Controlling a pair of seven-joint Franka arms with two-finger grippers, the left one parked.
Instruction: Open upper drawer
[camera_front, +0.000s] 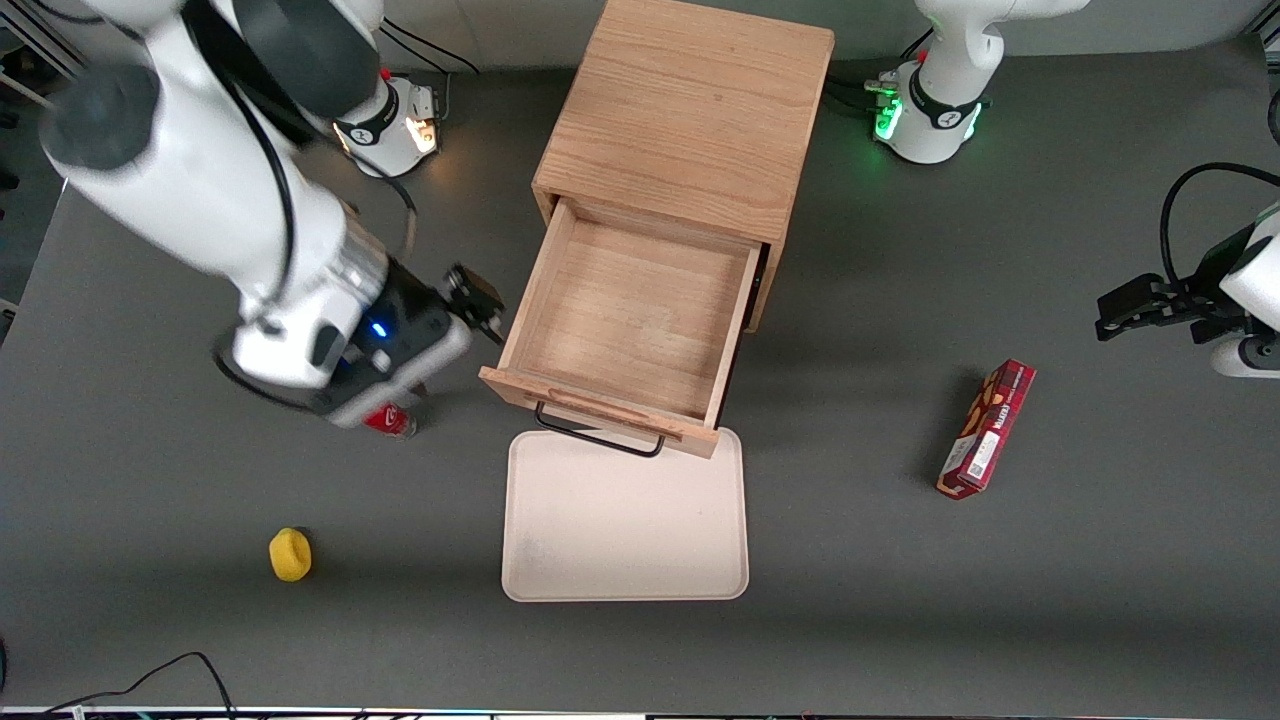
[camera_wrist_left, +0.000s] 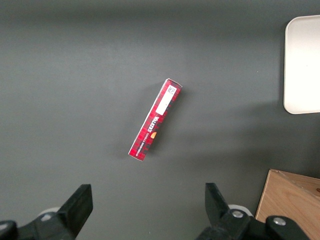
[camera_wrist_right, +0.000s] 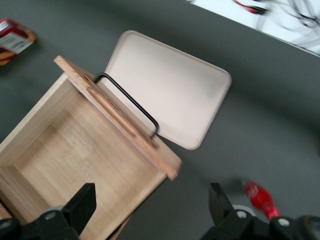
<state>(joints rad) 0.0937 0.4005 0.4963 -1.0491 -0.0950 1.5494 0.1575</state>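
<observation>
The upper drawer (camera_front: 630, 320) of the wooden cabinet (camera_front: 690, 110) stands pulled far out, its light-oak box empty. Its black wire handle (camera_front: 600, 437) hangs over the edge of a cream tray. The bottom drawer is hidden under it. My gripper (camera_front: 395, 345) hovers above the table beside the drawer's front corner, toward the working arm's end. In the right wrist view the gripper (camera_wrist_right: 150, 215) is open and empty. The drawer (camera_wrist_right: 75, 150) and its handle (camera_wrist_right: 127, 102) lie below it, with the drawer's corner showing between the fingers (camera_wrist_right: 80, 205).
The cream tray (camera_front: 625, 530) lies in front of the cabinet, nearer the front camera. A red bottle (camera_front: 388, 421) lies under my gripper's hand. A yellow object (camera_front: 290, 554) lies nearer the camera. A red box (camera_front: 987, 430) lies toward the parked arm's end.
</observation>
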